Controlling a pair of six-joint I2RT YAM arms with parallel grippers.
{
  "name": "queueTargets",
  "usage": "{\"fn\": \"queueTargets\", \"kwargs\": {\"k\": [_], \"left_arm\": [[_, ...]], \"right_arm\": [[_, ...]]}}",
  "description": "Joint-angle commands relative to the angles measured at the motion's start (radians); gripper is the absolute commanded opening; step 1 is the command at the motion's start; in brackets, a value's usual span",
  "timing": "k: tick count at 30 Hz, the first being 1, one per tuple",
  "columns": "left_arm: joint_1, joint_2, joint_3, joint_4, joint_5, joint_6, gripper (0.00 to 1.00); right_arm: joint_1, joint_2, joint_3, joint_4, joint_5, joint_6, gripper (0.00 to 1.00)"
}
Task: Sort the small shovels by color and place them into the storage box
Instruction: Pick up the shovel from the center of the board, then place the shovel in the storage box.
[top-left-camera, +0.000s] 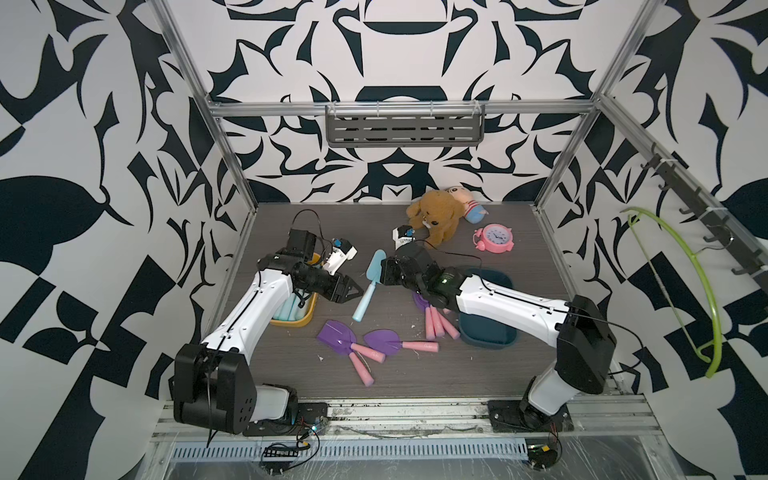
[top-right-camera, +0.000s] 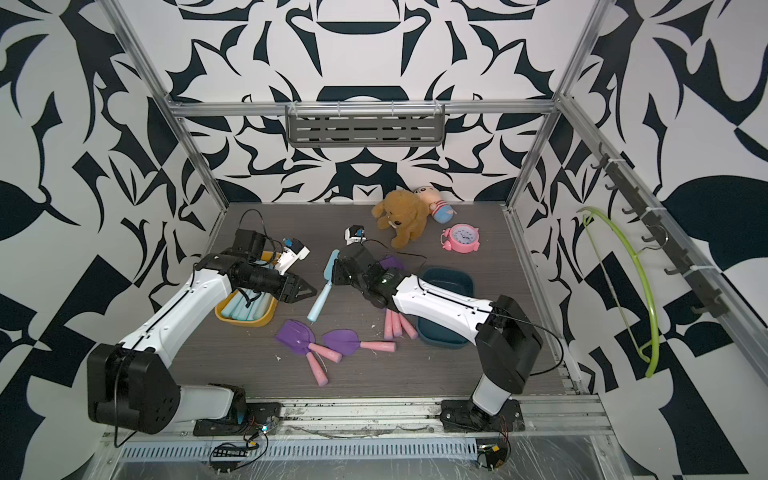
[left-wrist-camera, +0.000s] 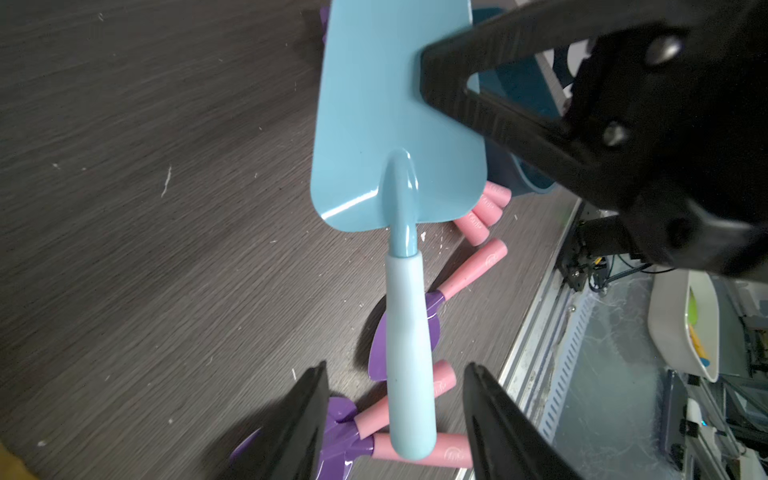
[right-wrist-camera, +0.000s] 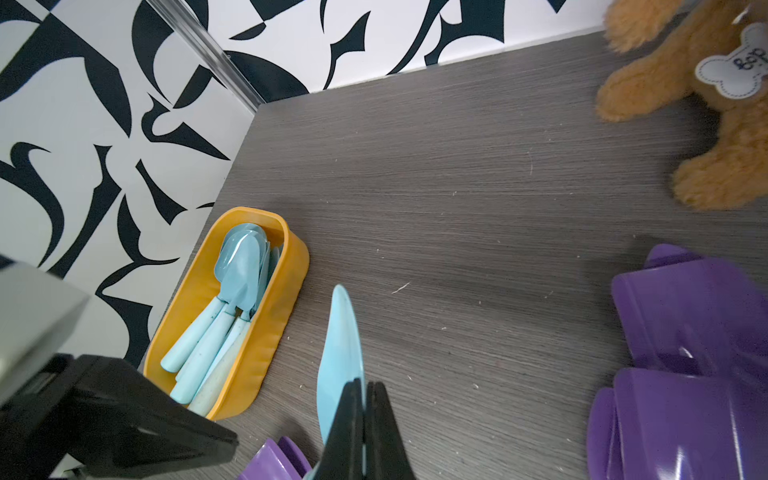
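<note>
In both top views, a brown plush dog (top-left-camera: 436, 216) is lying at upper centre beside a striped doll (top-left-camera: 471, 205). A pink alarm clock (top-left-camera: 494, 237) is lying just right. A green hanger (top-left-camera: 708, 286) is hanging far right.

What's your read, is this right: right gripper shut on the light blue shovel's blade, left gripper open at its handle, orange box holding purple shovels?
One error: the orange box holds light blue shovels, not purple; the right wrist view shows it. The rest stands: right gripper shut on the light blue shovel by its blade, left gripper open at its handle.
</note>
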Motion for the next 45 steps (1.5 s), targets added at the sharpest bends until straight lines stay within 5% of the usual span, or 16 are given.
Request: {"fn": "queueTargets", "kwargs": {"k": [1,16,27,31,37,45], "left_arm": [[-0.01,0.024,0.026,0.005,-0.074,-0.01,0.54],[-0.026,0.052,0.039,0.006,-0.011,-0.029,0.45],[-0.027,0.052,0.044,0.008,-0.061,-0.031,0.24],[-0.026,0.052,0.048,0.007,-0.098,-0.031,0.08],[0.015,0.039,0.051,-0.003,-0.194,-0.036,0.0],[0.295,-0.001,0.008,-0.007,-0.368,-0.069,0.0]], "right_arm": [[0.019,-0.009,0.065,0.075,0.043,0.03,0.0],[0.04,0.043,0.112,0.094,0.015,0.047,0.0],[0.042,0.046,0.114,0.117,-0.009,0.06,0.0],[0.042,0.038,0.11,0.123,-0.011,0.059,0.0],[0.041,0.019,0.114,0.056,0.05,0.031,0.35],[0.041,-0.038,0.066,-0.059,0.169,-0.019,0.44]]}}
